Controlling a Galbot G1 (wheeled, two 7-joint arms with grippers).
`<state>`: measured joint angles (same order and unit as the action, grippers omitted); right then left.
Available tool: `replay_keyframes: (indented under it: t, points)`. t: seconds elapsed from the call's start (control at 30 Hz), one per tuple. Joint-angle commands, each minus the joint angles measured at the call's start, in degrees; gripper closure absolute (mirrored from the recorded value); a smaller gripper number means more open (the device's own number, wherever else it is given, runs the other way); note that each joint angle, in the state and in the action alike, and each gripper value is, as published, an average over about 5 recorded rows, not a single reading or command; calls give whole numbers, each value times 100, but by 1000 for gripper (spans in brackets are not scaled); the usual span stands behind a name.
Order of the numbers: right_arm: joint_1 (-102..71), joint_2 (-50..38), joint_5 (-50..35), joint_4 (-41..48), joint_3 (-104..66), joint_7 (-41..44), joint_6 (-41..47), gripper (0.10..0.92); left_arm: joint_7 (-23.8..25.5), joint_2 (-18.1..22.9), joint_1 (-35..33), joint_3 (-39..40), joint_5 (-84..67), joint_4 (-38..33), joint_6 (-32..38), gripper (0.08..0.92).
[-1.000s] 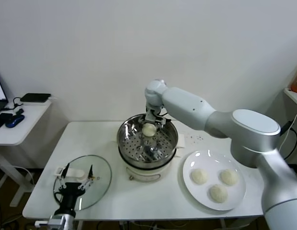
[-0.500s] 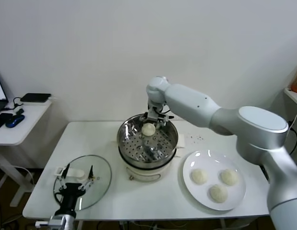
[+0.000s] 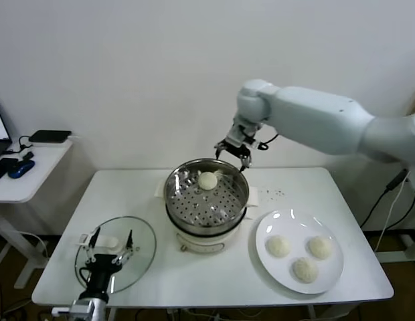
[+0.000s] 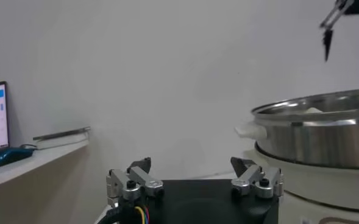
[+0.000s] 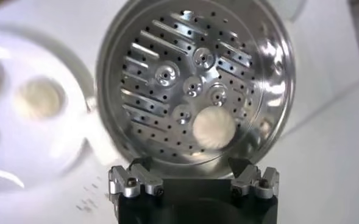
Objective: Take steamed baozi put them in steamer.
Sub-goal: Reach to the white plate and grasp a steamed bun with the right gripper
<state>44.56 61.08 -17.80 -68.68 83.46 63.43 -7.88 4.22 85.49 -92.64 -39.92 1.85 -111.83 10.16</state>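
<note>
The steamer (image 3: 207,198) stands mid-table, a shiny perforated steel basket on a cream pot base. One cream-white baozi (image 3: 207,180) lies in it near the far wall; it also shows in the right wrist view (image 5: 213,128). Three more baozi (image 3: 279,245) (image 3: 320,247) (image 3: 304,269) lie on the white plate (image 3: 331,274) at the right. My right gripper (image 3: 233,152) is open and empty, raised above the steamer's far right rim. My left gripper (image 3: 106,244) is open and empty, parked low at the front left over the glass lid.
A round glass lid (image 3: 140,254) with a white handle lies on the table at the front left. A side desk (image 3: 23,170) with a mouse and dark devices stands at the far left. The white wall is close behind the table.
My right gripper has risen up and to the right, out of the basket. The left arm has not moved.
</note>
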Motion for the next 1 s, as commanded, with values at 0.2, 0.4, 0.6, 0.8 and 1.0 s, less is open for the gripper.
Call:
replay_keyframes:
  t: [0.2,0.4,0.6,0.8,1.0]
  points:
    - [779,-1912,-2015,-1385,1423,-248,1821,203,2,11,2,88,-53,-31,-12,177]
    - [422,-2390,-1640,-1859,1516,-386,1922,203,-14,44,-16,96,-44,-79,5,177]
    - [-416,-2575,-1337,-1724,1003,-526,2083,203,-32,67,-44,84,-37,-156,24,177]
    - [-1319,-2602,-820,-1359,537,-596,2081,203,-23,21,-57,53,-39,-178,22,177]
    - [-1946,-2341,-577,-1217,160,-737,2112,203,-16,-34,-28,81,-7,-135,2,177]
